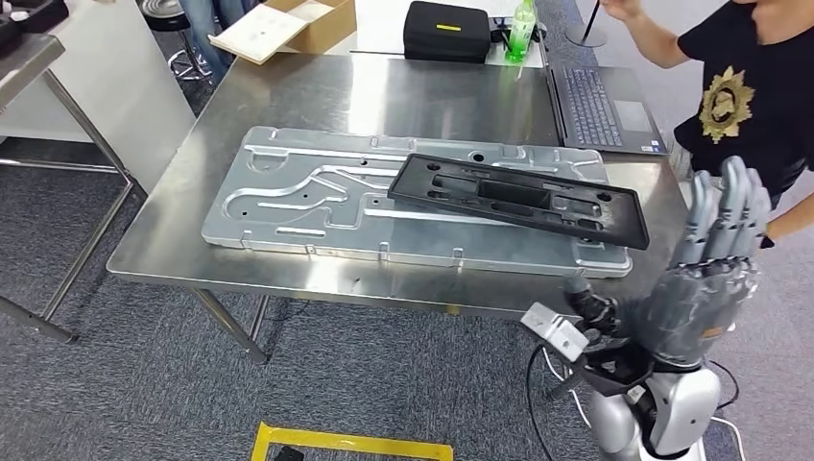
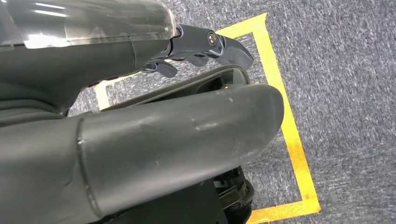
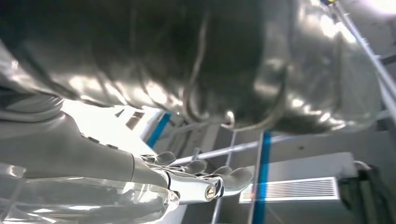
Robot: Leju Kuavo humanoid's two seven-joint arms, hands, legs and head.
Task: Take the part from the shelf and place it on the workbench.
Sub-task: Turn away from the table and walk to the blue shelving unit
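A long black plastic part point(image 1: 518, 197) lies slanted on top of a large silver metal plate point(image 1: 307, 202) on the steel workbench point(image 1: 317, 96). My right hand point(image 1: 710, 279) is raised off the bench's near right corner, fingers straight and apart, holding nothing; the right wrist view shows its fingers point(image 3: 201, 179) stretched out with nothing in them. In the left wrist view my left hand point(image 2: 205, 44) hangs over grey carpet with fingers loosely extended and nothing in them.
A laptop point(image 1: 600, 110), a black case point(image 1: 446, 31) and a green bottle point(image 1: 520, 29) sit at the bench's far side. A person in a black shirt point(image 1: 749, 106) stands at the right. A cardboard box point(image 1: 293, 24) is beyond. Yellow floor tape point(image 2: 292, 140) marks the carpet.
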